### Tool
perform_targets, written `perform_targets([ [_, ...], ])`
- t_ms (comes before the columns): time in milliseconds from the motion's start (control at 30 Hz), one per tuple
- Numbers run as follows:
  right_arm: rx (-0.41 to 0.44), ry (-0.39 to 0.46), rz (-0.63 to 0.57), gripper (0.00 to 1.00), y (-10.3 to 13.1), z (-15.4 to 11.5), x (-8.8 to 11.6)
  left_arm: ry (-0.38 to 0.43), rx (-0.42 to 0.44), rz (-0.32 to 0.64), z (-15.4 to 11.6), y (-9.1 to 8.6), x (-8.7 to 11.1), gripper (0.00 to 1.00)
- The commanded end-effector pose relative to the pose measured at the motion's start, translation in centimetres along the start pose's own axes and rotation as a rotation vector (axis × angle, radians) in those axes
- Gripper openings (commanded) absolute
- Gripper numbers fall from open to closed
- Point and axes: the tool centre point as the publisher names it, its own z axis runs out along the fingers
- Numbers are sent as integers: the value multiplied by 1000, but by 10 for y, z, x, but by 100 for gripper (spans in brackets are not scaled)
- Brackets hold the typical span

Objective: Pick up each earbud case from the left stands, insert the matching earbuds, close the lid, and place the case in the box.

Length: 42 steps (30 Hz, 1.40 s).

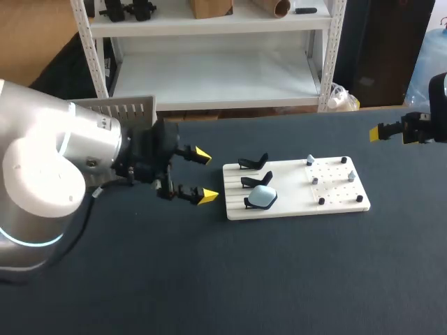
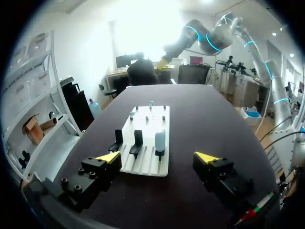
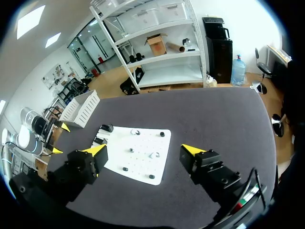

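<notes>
A white board (image 1: 293, 190) lies mid-table with three black stands along its left side. The nearest stand holds a pale blue earbud case (image 1: 262, 197); the other two stands (image 1: 254, 162) are bare. Small earbuds (image 1: 311, 160) sit among black pegs on the board's right part. My left gripper (image 1: 204, 176) is open, level with the board's left edge and a short way from it. In the left wrist view the case (image 2: 160, 139) stands ahead of my open left gripper (image 2: 158, 157). My right gripper (image 1: 380, 132) hovers at the far right, and in its wrist view the right gripper (image 3: 144, 150) is open with the board (image 3: 157, 169) ahead of it.
A white slatted box (image 1: 120, 108) stands at the back left, behind my left arm, and shows as the white box (image 3: 81, 109) in the right wrist view. Dark table surface surrounds the board in front and to the right.
</notes>
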Motion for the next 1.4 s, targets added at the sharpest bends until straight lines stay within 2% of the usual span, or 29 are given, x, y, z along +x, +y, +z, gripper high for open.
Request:
perform_targets([
  [33,0,0,0,100,0,0,0,-52,-20,11,12,-4,2,100],
  [400,0,0,0,100,0,0,0,-47,-4,7,39,-3,17,100],
  [467,0,0,0,100,0,0,0,-64,-20,29,40,-4,18,90],
  [500,0,0,0,100,0,0,0,-70,-17,32,40,-4,18,89],
  [767,0,0,0,100,0,0,0,-91,22,56,48,-18,16,99],
  [1067,0,0,0,100,0,0,0,-87,43,38,74,-22,11,92],
  [1400,0,0,0,100,0,0,0,-69,34,31,91,-19,11,89],
])
